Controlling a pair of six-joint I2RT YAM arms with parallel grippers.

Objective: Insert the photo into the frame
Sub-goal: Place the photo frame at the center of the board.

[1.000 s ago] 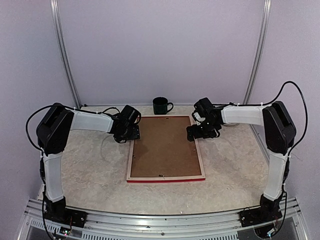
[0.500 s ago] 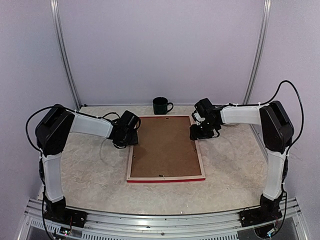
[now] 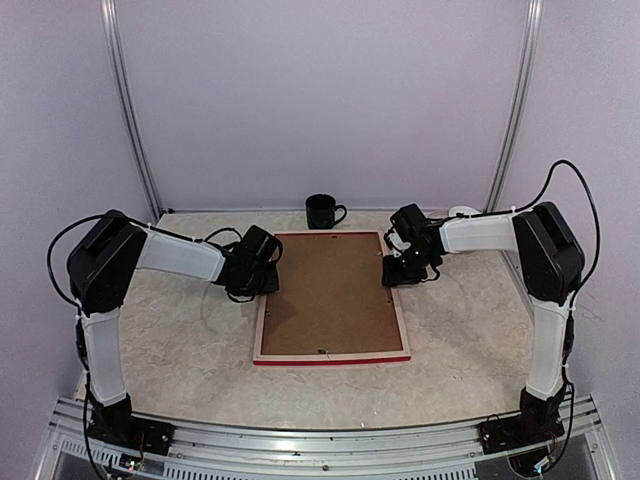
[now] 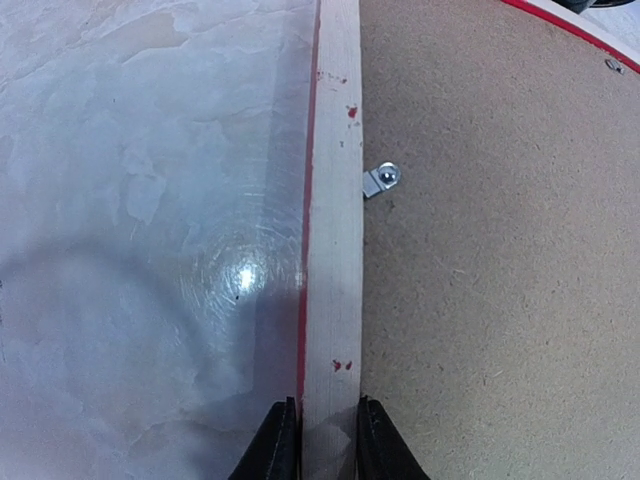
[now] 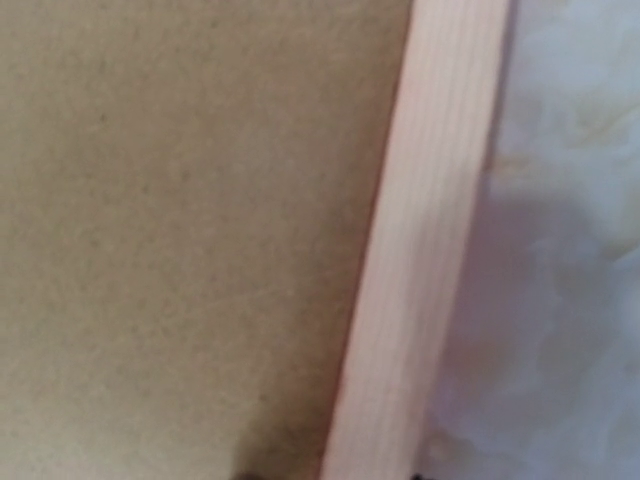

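Where the frame (image 3: 262, 320) lies face down at mid-table (image 3: 170, 340), its pale wood back is up and its long rails run near to far. The brown board (image 3: 330, 295) fills its opening.

1. Left gripper (image 3: 266, 284): positioned at the far half of the left rail. In the wrist view its fingers (image 4: 278, 445) stand one on the outer red edge and one on the inner side, pressed against the wood. The left gripper is clenched on the frame.
2. Right gripper (image 3: 397, 274): positioned over the far part of the right rail. Its wrist view is blurred and shows only rail, board and table, so it cannot be told whether it grasps or is released.
3. Edges: the red front edge shows along the near short rail and as a thin line down the left rail. A metal tab (image 4: 381, 179) sits on the board just inside the left rail, ahead of the left fingers.
4. Room: bare table lies left, right and near of the frame. A dark mug (image 3: 322, 211) stands just beyond the far rail, apart from it.
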